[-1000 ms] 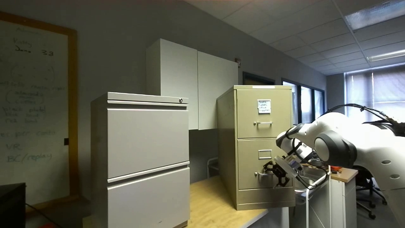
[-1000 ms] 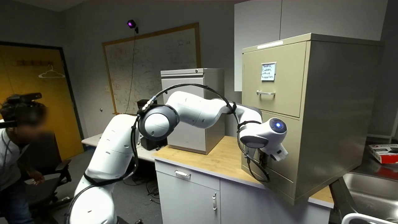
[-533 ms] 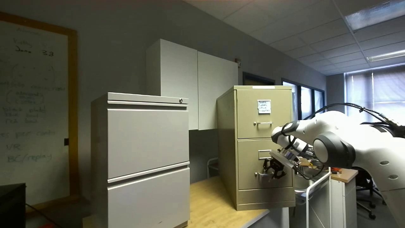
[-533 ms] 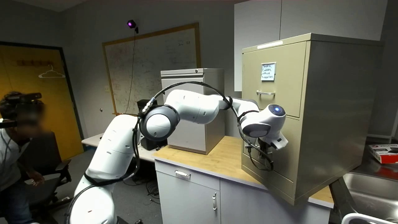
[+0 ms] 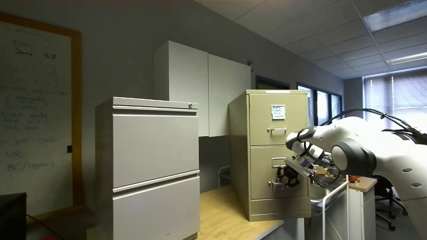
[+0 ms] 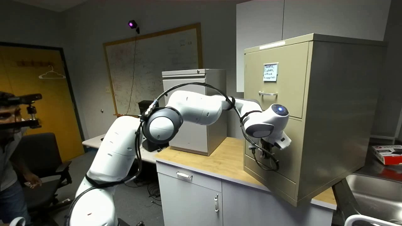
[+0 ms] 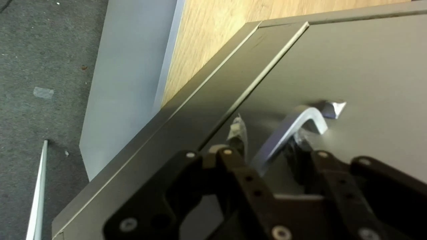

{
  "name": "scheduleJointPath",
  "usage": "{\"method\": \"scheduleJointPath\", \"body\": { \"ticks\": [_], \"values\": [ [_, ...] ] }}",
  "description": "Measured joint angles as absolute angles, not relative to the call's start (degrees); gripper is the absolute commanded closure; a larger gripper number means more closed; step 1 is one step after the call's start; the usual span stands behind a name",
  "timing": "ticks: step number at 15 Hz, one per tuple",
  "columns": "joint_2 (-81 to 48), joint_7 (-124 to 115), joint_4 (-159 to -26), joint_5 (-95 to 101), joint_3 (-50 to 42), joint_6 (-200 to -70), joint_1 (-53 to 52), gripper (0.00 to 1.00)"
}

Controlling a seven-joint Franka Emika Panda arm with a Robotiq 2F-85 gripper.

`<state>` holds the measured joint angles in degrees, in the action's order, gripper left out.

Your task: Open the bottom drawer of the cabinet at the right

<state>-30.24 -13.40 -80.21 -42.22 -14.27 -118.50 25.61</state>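
The beige cabinet stands at the right on the wooden counter. Its bottom drawer sits flush with the front and has a silver handle. In the wrist view that handle runs slantwise between the two fingers of my gripper. One finger is apart from the bar on its lower side. The opposite finger is tucked close behind the bar, possibly touching it. My jaws are part-way open around the handle. In an exterior view my wrist hides most of the gripper and the handle.
A grey two-drawer cabinet is on the left. Wooden counter top lies between the cabinets. A white rail and a sink are beside the beige cabinet. A person is at the far left.
My gripper has risen and its fingers have drawn closer together around the handle. In the last half second the arm has barely moved. The drawer has not shifted.
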Motion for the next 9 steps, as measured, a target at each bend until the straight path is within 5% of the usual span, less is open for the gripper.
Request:
{"method": "scheduleJointPath", "body": {
  "ticks": [9],
  "values": [
    [-26.21, -0.11, -89.40, -47.78, -10.75, -130.59, 25.59, 0.91]
  ]
}}
